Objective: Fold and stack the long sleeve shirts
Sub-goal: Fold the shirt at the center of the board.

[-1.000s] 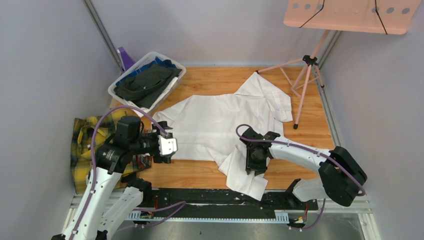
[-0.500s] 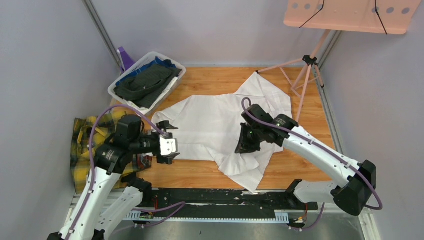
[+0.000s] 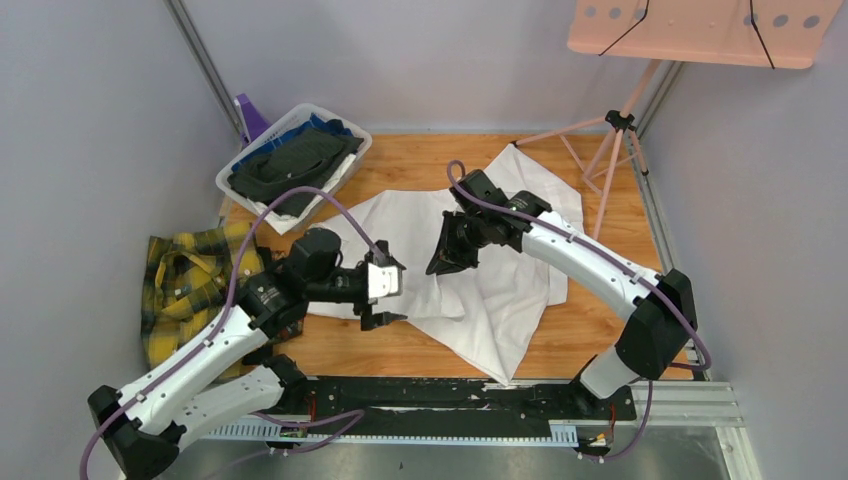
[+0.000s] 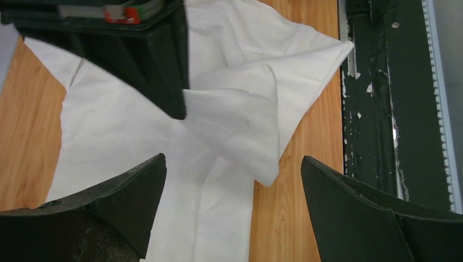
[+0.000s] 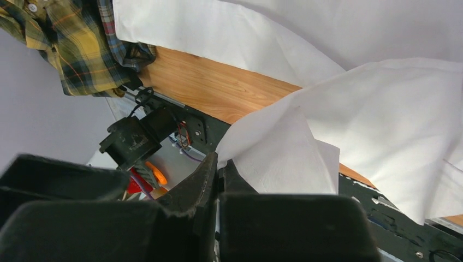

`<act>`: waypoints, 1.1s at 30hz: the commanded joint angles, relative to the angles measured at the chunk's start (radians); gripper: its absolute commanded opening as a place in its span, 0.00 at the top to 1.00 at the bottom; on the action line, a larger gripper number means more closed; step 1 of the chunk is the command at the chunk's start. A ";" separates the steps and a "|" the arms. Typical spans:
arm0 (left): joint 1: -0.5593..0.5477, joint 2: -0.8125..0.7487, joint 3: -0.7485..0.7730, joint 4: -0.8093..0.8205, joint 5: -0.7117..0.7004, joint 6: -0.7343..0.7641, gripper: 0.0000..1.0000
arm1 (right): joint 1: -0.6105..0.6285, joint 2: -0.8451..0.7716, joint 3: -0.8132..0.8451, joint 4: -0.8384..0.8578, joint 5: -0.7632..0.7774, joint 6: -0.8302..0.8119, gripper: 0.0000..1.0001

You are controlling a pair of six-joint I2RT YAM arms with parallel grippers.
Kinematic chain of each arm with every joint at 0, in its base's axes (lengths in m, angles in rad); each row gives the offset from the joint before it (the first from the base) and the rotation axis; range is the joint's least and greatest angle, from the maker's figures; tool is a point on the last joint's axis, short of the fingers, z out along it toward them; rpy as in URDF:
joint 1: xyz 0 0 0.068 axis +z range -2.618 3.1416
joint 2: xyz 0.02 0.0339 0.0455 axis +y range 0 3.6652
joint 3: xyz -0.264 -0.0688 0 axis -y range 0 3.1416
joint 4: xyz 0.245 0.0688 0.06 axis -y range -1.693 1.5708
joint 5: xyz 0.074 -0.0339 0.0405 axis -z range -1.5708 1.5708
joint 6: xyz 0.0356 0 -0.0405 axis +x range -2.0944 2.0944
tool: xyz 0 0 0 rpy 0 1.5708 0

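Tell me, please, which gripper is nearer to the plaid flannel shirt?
Left. The left gripper, open, hangs over the white shirt, right of the plaid flannel shirt; the right gripper, shut on the white shirt, is farther right.

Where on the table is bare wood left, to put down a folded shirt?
Bare wood lies at the far edge, between the basket and the white shirt, and on the right, between that shirt and the tripod. The middle is crowded: the shirt, the left claw and the right claw are there.
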 commanded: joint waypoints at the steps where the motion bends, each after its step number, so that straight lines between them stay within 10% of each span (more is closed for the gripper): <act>1: -0.145 -0.072 -0.065 0.094 -0.103 0.268 0.00 | -0.039 0.024 -0.005 0.112 -0.097 0.030 1.00; 13: -0.441 -0.011 -0.224 0.370 -0.672 0.476 0.00 | -0.084 0.077 0.030 0.194 -0.194 0.106 1.00; 26: -0.467 0.099 -0.328 0.553 -0.733 0.785 0.00 | -0.099 0.090 0.010 0.232 -0.238 0.138 1.00; 30: -0.467 0.114 -0.304 0.549 -0.753 0.765 0.17 | -0.100 0.080 -0.001 0.232 -0.231 0.139 1.00; 33: -0.467 0.106 -0.300 0.559 -0.767 0.749 0.48 | -0.100 0.068 -0.023 0.237 -0.226 0.146 1.00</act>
